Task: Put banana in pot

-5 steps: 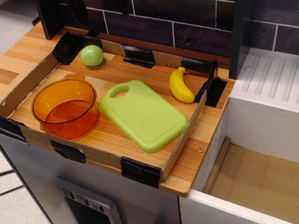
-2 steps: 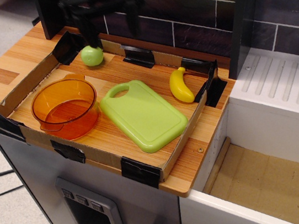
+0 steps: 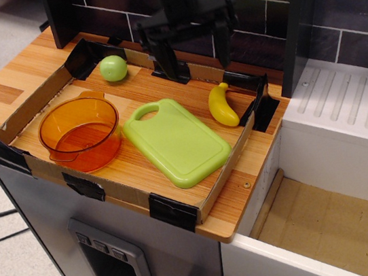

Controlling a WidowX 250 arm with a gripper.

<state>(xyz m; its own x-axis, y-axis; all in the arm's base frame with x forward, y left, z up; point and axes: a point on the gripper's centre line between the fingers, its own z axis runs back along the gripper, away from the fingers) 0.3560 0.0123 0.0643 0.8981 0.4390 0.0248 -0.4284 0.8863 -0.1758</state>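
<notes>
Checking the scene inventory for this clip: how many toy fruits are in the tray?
2. The banana lies at the tray's right end, beside the cutting board. The round green fruit sits near the back left corner, behind the pot. None appear hidden.

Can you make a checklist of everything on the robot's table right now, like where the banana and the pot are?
Surface: wooden counter with a cardboard-edged tray taped at the corners.
Job's things: banana lies at the tray's right side, not in the pot; pot sits at the left, empty.
Clutter: green cutting board between them; green ball fruit at the back.
Gripper: gripper open, holding nothing, above the tray's back edge, up and left of the banana.
Cables: a dark cable on the floor at the far left.
Surroundings: dark tiled wall behind, white toy sink to the right.
</notes>
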